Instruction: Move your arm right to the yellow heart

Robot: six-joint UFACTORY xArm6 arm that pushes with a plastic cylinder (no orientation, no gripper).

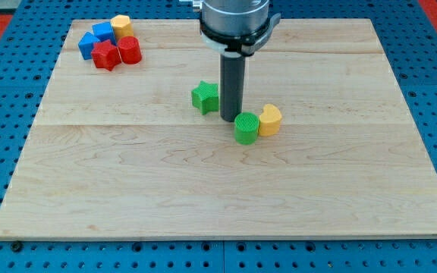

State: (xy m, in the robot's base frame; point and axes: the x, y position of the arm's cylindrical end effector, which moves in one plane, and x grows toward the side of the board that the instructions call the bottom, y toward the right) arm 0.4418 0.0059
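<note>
My tip (231, 119) holds nothing; it stands between the green star (205, 98) and the green cylinder (246, 127). The yellow heart (270, 120) touches that cylinder's right side; it seems light, rigid, easily slid.

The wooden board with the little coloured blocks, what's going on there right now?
A robot arm ending in a dark rod is sliding over the wooden board. My tip sits between the green star block on the view's left and the green round block, which touches the yellow heart block on its right. So my tip is just left of the heart, with the green round block between. A cluster of blue, red and yellow blocks sits untouched near the top-left corner.
</note>
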